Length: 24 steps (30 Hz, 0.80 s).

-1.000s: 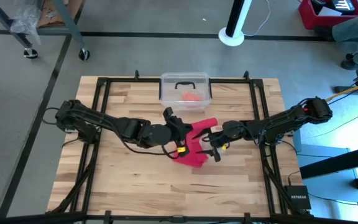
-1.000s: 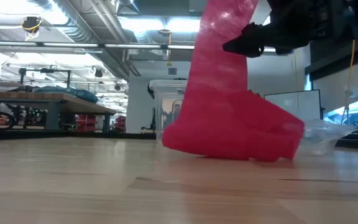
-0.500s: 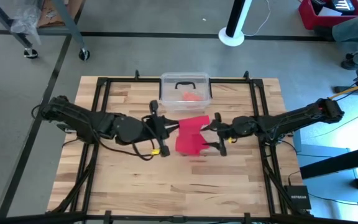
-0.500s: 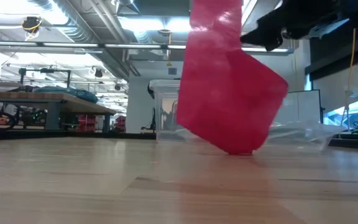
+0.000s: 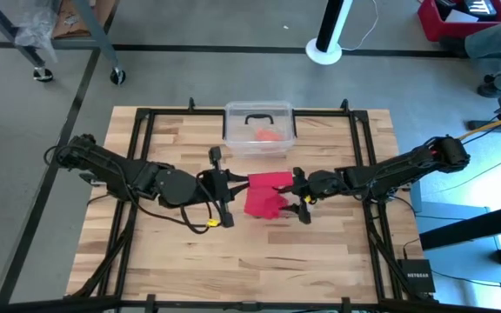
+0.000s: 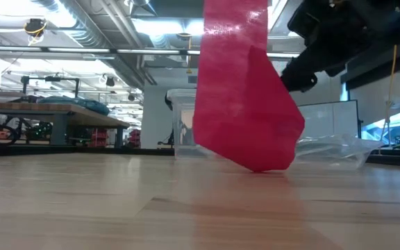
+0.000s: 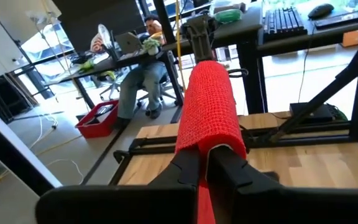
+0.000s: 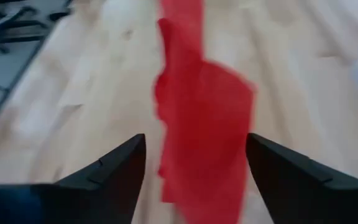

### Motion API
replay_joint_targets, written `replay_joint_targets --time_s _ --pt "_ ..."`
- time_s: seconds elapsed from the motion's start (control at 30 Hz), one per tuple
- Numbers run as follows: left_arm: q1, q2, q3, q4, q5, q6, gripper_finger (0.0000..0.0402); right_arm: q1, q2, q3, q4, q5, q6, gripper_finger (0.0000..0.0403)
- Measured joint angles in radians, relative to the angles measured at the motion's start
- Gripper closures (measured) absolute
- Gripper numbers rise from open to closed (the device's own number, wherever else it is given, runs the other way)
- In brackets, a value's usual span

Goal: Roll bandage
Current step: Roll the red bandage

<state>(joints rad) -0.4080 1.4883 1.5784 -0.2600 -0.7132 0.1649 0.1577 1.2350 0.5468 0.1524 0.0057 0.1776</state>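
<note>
Red bandage (image 5: 265,193): soft cloth band near the middle of the table, hanging in a loose fold, its lowest corner right at the boards in the low view
Left gripper (image 5: 230,185): fingers (image 7: 229,171) pressed together, pinching the bandage's left end; the loose cloth hangs down below them
Right gripper (image 5: 300,193): fingers (image 8: 114,168) spread wide just at the bandage's right edge, cloth hanging between them, not clamped
Wooden table (image 5: 181,252): light planks, dark frame around it
Clear plastic box (image 5: 260,127): at the far edge, something orange-red inside
Background: person seated at a desk (image 7: 143,68), seen from the left wrist
</note>
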Motion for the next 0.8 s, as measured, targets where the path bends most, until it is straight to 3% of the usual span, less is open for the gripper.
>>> replay_joint_targets --time_s 0.13,0.27,0.53,0.63,0.8 --pt "0.002 0.000 0.000 -0.017 0.000 0.036 0.0398 0.000 -0.003 0.000 0.011 -0.018 -0.026 0.0164" --pt "0.003 0.000 0.000 -0.017 0.000 0.111 0.0398 0.000 0.006 0.000 0.010 0.060 -0.078 0.0206" --pt "0.000 0.000 0.000 -0.010 0.000 0.132 0.0398 -0.001 0.059 0.000 -0.011 0.090 -0.108 0.0333" --pt "-0.020 0.000 0.000 -0.023 -0.005 0.100 0.0398 0.010 0.025 0.020 -0.138 0.089 -0.106 0.0388" --pt "-0.121 -0.008 0.000 -0.049 -0.044 0.069 0.0398 0.106 -0.090 0.099 -0.420 0.176 -0.040 0.0386"
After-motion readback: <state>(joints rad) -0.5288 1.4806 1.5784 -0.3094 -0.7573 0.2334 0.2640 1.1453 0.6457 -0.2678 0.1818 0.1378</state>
